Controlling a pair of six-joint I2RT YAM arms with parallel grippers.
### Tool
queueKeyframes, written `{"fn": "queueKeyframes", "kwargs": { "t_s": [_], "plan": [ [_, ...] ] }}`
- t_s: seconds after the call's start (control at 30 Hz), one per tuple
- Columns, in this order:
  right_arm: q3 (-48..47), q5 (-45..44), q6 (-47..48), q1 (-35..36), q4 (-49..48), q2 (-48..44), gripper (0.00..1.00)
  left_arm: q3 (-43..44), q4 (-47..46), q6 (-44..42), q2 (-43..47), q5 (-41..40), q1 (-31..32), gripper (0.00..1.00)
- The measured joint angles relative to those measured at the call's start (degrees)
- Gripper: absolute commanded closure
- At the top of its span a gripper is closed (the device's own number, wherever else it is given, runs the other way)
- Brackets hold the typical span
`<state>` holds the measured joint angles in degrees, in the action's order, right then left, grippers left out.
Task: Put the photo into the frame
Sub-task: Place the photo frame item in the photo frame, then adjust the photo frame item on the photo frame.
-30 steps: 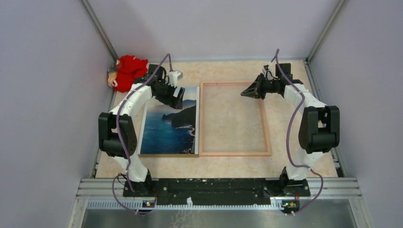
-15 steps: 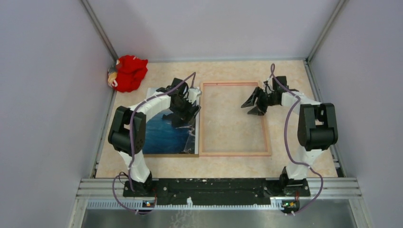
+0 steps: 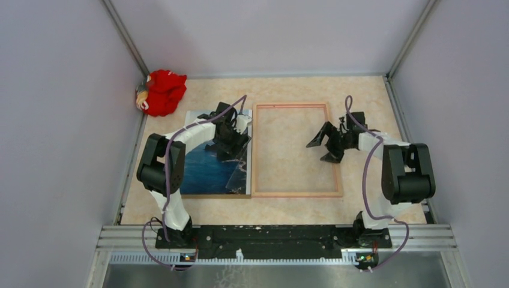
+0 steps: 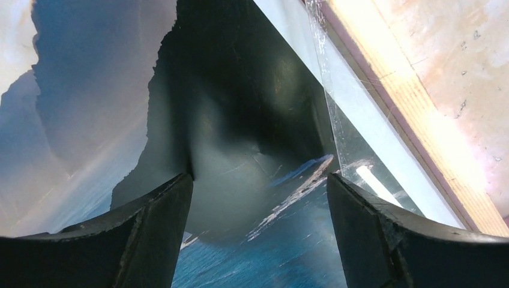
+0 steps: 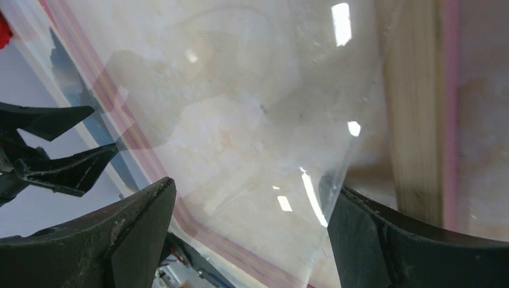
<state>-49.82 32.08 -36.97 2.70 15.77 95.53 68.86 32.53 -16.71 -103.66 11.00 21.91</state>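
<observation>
The photo (image 3: 207, 171) lies flat, picture side up, at the left of the table; its dark mountain and blue water (image 4: 252, 150) fill the left wrist view. Beside it on the right lies the frame (image 3: 294, 194), pale wood side up, with the table showing through it. My left gripper (image 3: 231, 144) (image 4: 259, 180) is open just above the photo's far right part, with nothing between its fingers. My right gripper (image 3: 320, 151) (image 5: 251, 187) is open low over the inside of the frame, near its right rim (image 5: 414, 120). A clear sheet (image 5: 252, 120) lies under it.
A red soft toy (image 3: 161, 91) sits in the far left corner. A strip of clear sheet (image 4: 360, 144) overlaps the photo's right edge beside the frame's rim (image 4: 420, 120). A brown edge (image 3: 210, 195) shows under the photo's near side. Walls enclose the table on three sides.
My right gripper has gone from shut to open and come nearer and lower inside the frame. My left gripper has moved from the photo's far edge to over its picture.
</observation>
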Motion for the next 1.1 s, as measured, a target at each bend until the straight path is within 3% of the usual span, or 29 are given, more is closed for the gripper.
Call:
{"fn": "queueKeyframes", "kwargs": {
  "t_s": [0.27, 0.57, 0.73, 1.0, 1.1],
  "plan": [
    [5.86, -8.39, 0.35, 0.63, 4.09, -9.66, 0.01, -0.46, -0.04, -0.02, 0.00, -0.15, 0.00, 0.14],
    [14.03, -11.93, -2.56, 6.75, 4.57, -18.91, 0.02, -0.46, -0.04, -0.02, 0.00, -0.17, 0.00, 0.15],
    [17.14, -11.52, -6.58, 10.43, -0.46, -20.59, 0.10, -0.46, -0.04, 0.00, 0.00, -0.17, 0.00, 0.15],
    [25.16, -9.27, -14.29, 11.28, -13.77, -24.35, 0.14, -0.46, -0.07, 0.00, 0.00, -0.15, 0.04, 0.15],
    [26.58, -9.84, -15.47, 11.72, -15.87, -25.29, 0.21, -0.46, -0.04, 0.00, 0.00, -0.22, 0.28, 0.15]
  ]
}}
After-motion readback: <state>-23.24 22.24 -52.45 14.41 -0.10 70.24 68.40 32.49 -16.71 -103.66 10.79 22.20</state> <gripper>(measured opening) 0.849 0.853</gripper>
